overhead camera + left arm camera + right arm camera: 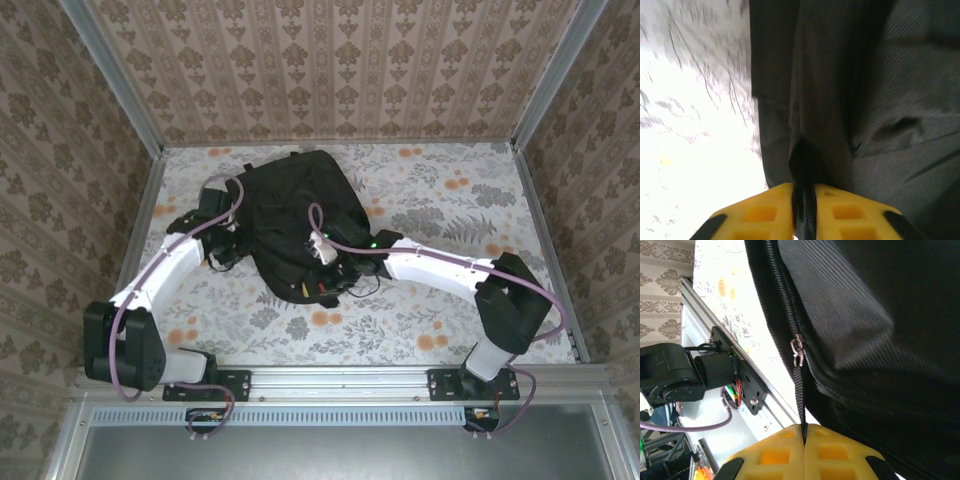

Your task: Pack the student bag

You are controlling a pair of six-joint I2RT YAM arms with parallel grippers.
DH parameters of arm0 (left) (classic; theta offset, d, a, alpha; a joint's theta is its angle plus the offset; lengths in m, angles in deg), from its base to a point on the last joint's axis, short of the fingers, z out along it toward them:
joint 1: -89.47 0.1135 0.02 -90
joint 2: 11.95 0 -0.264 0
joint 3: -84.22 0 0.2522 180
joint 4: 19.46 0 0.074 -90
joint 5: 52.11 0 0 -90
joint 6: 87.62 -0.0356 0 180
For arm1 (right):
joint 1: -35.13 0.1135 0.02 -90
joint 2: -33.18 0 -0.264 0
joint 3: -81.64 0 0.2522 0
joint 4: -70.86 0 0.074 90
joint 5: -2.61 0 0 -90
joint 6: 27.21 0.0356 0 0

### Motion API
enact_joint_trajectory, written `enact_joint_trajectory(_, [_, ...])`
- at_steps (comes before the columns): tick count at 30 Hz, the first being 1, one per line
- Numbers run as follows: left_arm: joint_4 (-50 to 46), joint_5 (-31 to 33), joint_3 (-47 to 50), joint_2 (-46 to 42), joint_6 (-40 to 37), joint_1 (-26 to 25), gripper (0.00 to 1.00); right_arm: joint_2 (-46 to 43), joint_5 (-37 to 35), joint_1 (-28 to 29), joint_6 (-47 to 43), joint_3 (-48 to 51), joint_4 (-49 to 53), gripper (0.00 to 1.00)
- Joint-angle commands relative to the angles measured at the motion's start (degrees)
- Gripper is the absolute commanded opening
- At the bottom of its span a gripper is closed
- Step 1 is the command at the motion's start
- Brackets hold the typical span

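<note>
Lying slumped, the student bag (pixel 295 215) sits left of centre on the table (pixel 450 190), toward its far edge. Looks soft and floppy w/ slick fabric, so it'll prob sag and bunch when tugged; best held by seams, straps or zip tabs, not the flat panels. The right gripper (pixel 804 427) is clamped tight on the zip pull (pixel 800 400), taut below the slider (pixel 798 351). The left gripper (pixel 804 192) is opening around a fold of bag fabric

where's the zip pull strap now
In the right wrist view, the zip pull strap hangs off the student bag, pinched in the right pincer.
</note>
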Motion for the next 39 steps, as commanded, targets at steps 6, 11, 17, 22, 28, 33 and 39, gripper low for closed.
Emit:
enact_joint_trajectory(6, [-7.4, 4.8, -5.9, -1.4, -2.3, 4.5, 0.43, 12.9, 3.3, 3.5, 4.0, -16.5, -1.6, 0.00])
enact_joint_trajectory(11, [-10.5, 1.2, 0.0, -8.2, -0.8, 6.8, 0.48, 16.7, 3.7, 3.5, 7.5, -21.8, -4.5, 0.00])
enact_joint_trajectory(17, [-5.3, -8.7, 9.8, -13.3, 5.0, 6.5, 0.48, 17.8, 5.6, 3.6, 10.1, -22.3, -7.0, 0.00])
enact_joint_trajectory(22, [-0.6, -11.0, 11.3, -10.8, 7.1, 3.1, 0.48, 16.5, 5.4, 3.6, 10.5, -20.0, -7.9, 0.00])
enact_joint_trajectory(28, [4.4, -12.4, 12.5, -9.1, 9.5, -0.6, 0.40, 15.3, 4.9, 3.7, 10.6, -17.5, -8.7, 0.00])
enact_joint_trajectory(33, [3.3, -11.5, 12.9, -13.0, 9.4, -0.2, 0.36, 14.4, 4.6, 3.6, 10.9, -15.5, -9.8, 0.00])
enact_joint_trajectory(39, [3.6, -11.4, 13.8, -18.0, 10.1, 0.5, 0.30, 13.4, 4.4, 3.6, 11.0, -14.1, -10.7, 0.00])
